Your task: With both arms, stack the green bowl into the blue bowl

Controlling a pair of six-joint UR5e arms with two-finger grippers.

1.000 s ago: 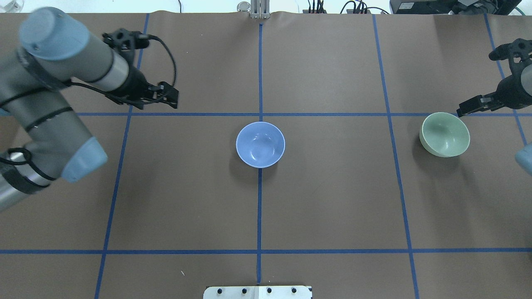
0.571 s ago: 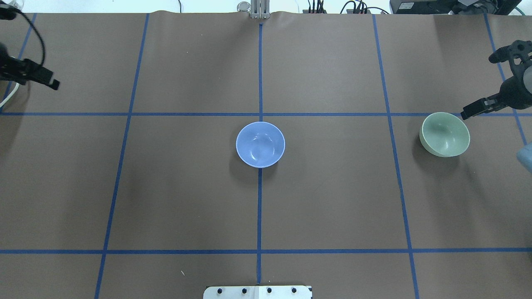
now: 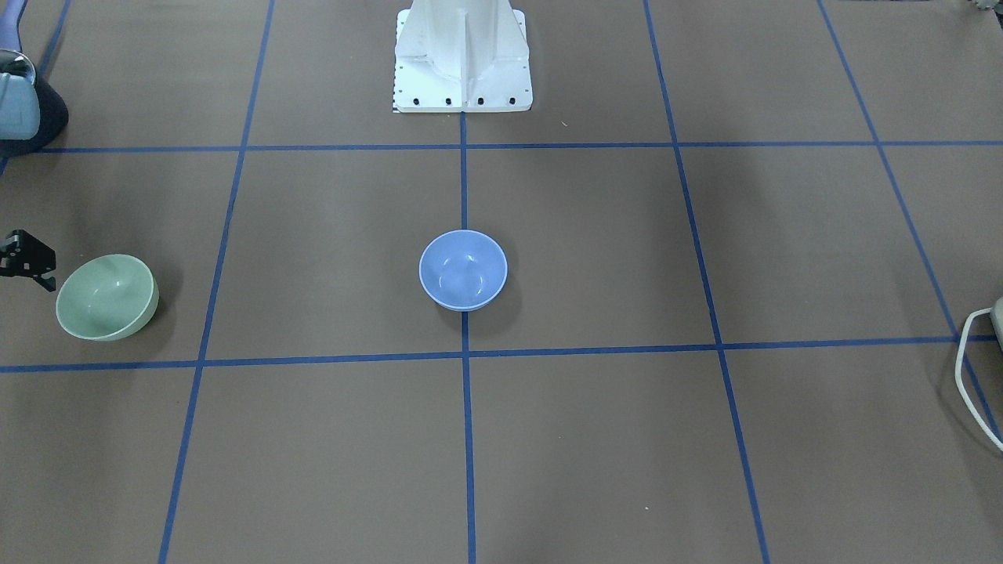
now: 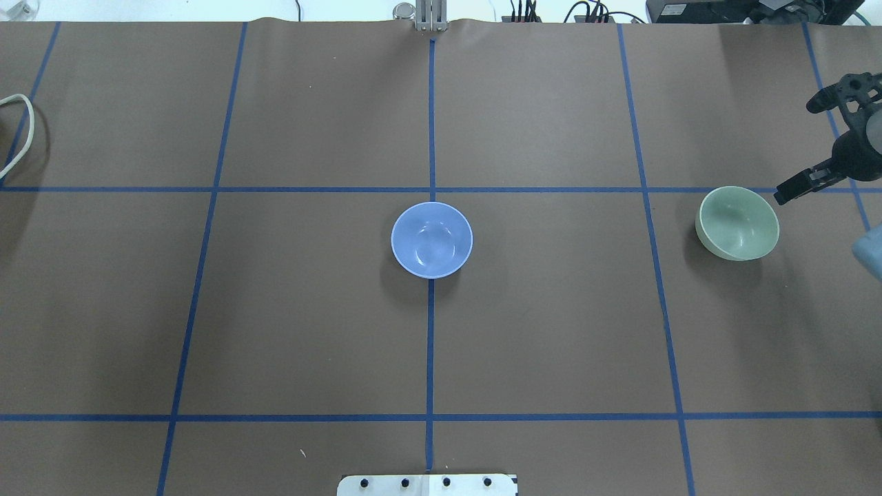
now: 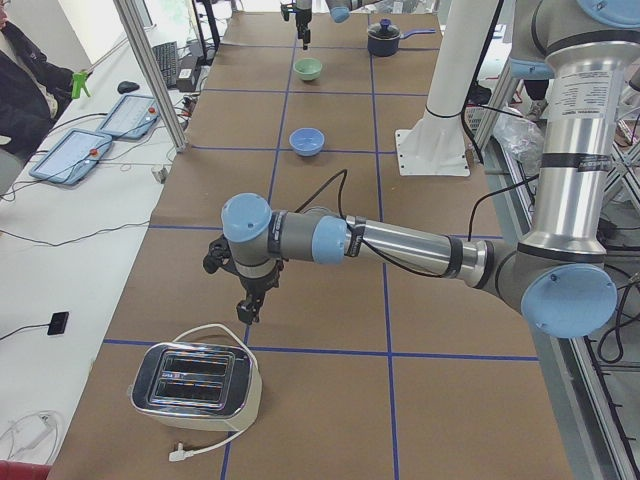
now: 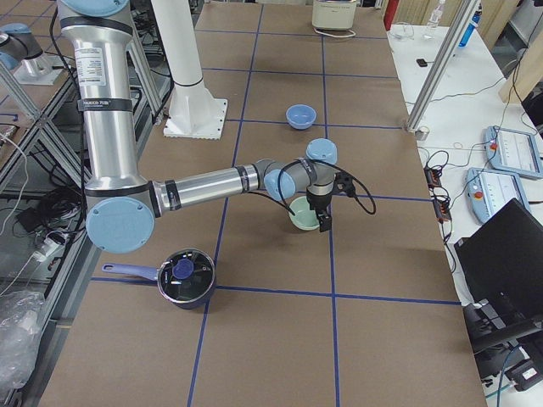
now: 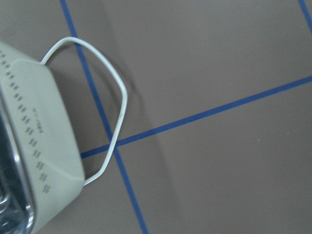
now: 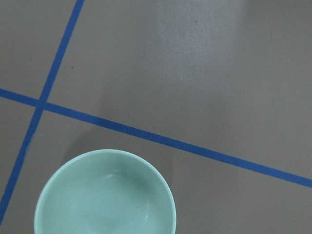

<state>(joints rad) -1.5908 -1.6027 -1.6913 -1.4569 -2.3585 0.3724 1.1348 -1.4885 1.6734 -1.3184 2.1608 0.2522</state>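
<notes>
The green bowl (image 4: pixel 737 222) stands upright on the table at the right; it also shows in the front view (image 3: pixel 107 296) and fills the lower left of the right wrist view (image 8: pixel 105 195). The blue bowl (image 4: pixel 432 240) stands upright and empty at the table's middle (image 3: pixel 463 270). My right gripper (image 4: pixel 792 191) hangs just beyond the green bowl's far right rim, apart from it; I cannot tell if it is open or shut. My left gripper (image 5: pixel 248 305) shows only in the exterior left view, far from both bowls, and I cannot tell its state.
A toaster (image 5: pixel 197 392) with a white cord (image 4: pixel 21 131) sits at the table's far left end, just under the left gripper. A dark pot (image 6: pixel 185 278) with a lid stands at the right end. The robot's white base (image 3: pixel 462 55) is at the near edge.
The left arm has swung left, out of the overhead view, to the toaster end. The right gripper has shifted a little to the right, still close by the green bowl. Both bowls are unmoved.
</notes>
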